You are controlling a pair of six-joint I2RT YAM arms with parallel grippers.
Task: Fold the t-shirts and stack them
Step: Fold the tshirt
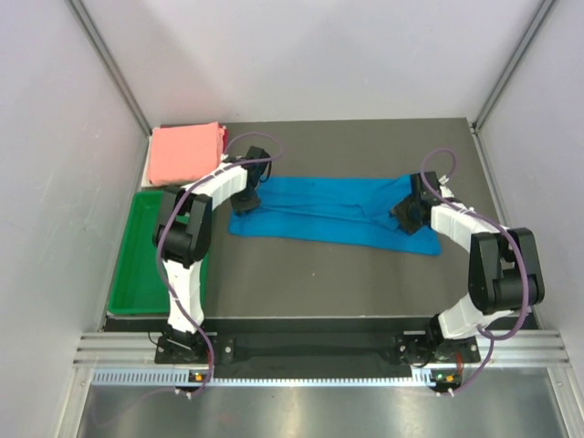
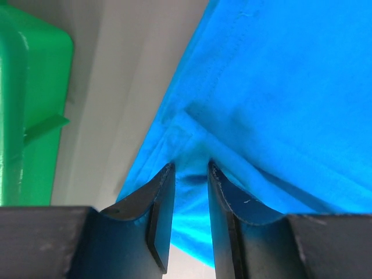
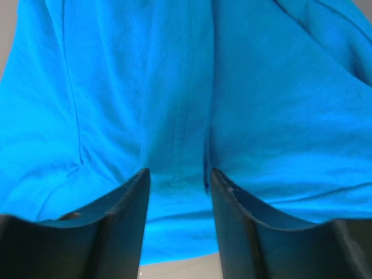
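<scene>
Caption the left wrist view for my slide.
The left fingers are parted over the blue shirt near its edge, green tray nearby.

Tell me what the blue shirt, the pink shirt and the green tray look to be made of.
Blue shirt: soft matte knit, likely cotton; it creases and shows stitched seams. Pink shirt: matte cloth, folded flat; weave too small to tell. Green tray: rigid moulded plastic, slight sheen, rounded corner.

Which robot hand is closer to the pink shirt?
Left. The left gripper is at the blue shirt's left end, a short way from the pink shirt. The right gripper is at the blue shirt's right end, much farther away.
</scene>
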